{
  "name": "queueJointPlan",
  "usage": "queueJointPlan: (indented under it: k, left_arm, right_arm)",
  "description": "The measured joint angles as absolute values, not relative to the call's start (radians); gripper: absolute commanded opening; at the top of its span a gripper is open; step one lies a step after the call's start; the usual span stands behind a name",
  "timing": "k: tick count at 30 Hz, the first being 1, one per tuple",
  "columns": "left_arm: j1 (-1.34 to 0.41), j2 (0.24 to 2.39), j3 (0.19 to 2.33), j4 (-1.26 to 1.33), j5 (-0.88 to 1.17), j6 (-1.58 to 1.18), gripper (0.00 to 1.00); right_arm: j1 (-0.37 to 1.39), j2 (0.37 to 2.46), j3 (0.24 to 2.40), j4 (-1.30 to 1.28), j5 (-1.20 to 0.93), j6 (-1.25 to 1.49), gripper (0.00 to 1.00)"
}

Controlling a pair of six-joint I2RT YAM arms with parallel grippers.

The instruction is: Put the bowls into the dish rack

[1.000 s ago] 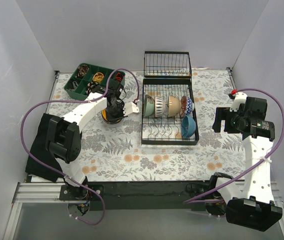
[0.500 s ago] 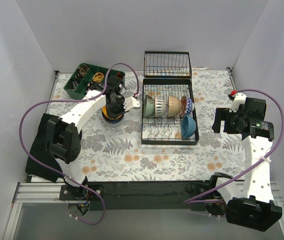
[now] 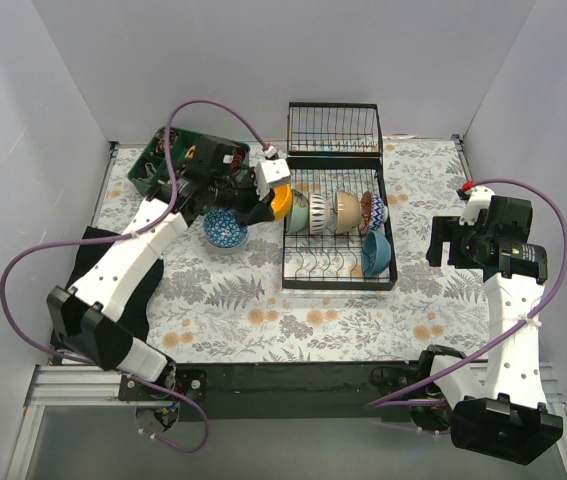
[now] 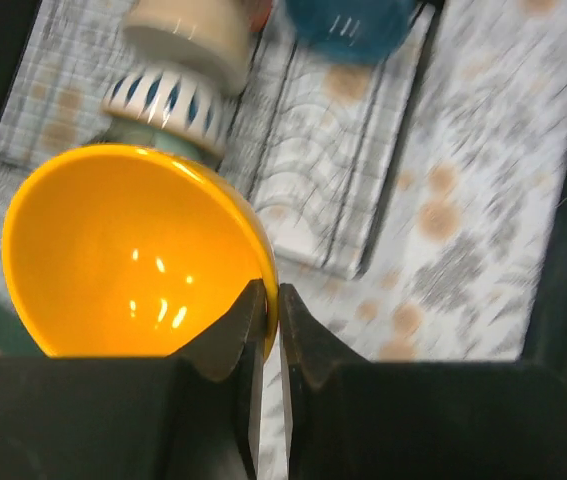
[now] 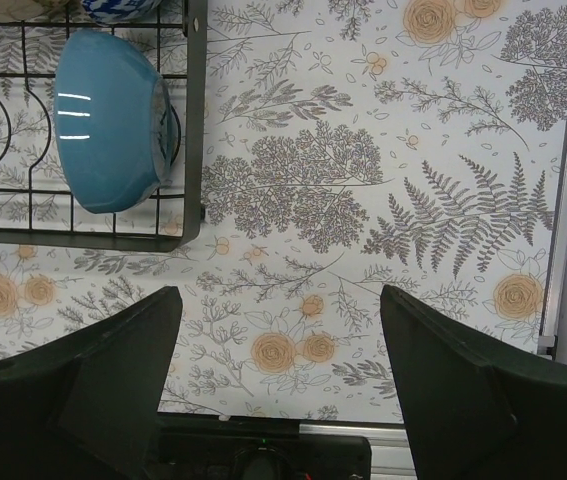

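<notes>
My left gripper [image 3: 269, 205] is shut on the rim of the orange-yellow bowl [image 3: 280, 203] and holds it in the air at the left edge of the black dish rack [image 3: 289, 262]. In the left wrist view the fingers pinch the bowl's rim [image 4: 263, 290], with the bowl [image 4: 123, 250] tilted over the rack. A blue patterned bowl [image 3: 225, 229] sits on the table left of the rack. Mint [image 3: 297, 212], striped [image 3: 320, 212], beige [image 3: 347, 209] and patterned [image 3: 374, 210] bowls stand in the rack's tines, and a solid blue bowl [image 3: 376, 253] [image 5: 111, 120] stands in the front row. My right gripper [image 3: 450, 243] [image 5: 281, 330] is open and empty, right of the rack.
A green compartment tray [image 3: 153, 175] stands at the back left. The rack's wire basket section [image 3: 333, 128] is at the back. A black cloth [image 3: 83, 290] lies at the left edge. White walls enclose the floral table mat [image 3: 293, 330].
My left gripper has lifted the orange-yellow bowl off the blue patterned bowl and carried it right and up to the rack's left edge. The right arm has not moved.
</notes>
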State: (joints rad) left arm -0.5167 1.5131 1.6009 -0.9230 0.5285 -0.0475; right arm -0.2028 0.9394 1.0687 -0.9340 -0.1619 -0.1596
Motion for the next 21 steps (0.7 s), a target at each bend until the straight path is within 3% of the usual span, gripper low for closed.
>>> queueJointPlan:
  k: [8, 21]
  left_arm:
    - [-0.614, 1.361, 1.210, -0.351, 0.854, -0.493, 0.00]
    - [-0.677, 1.586, 0.977, 0.567, 0.902, -1.181, 0.00]
  right_arm:
    - [-0.203, 0.940, 1.074, -0.943, -0.126, -0.170, 0.89]
    - [-0.203, 0.982, 1.092, -0.959, -0.057, -0.207, 0.88]
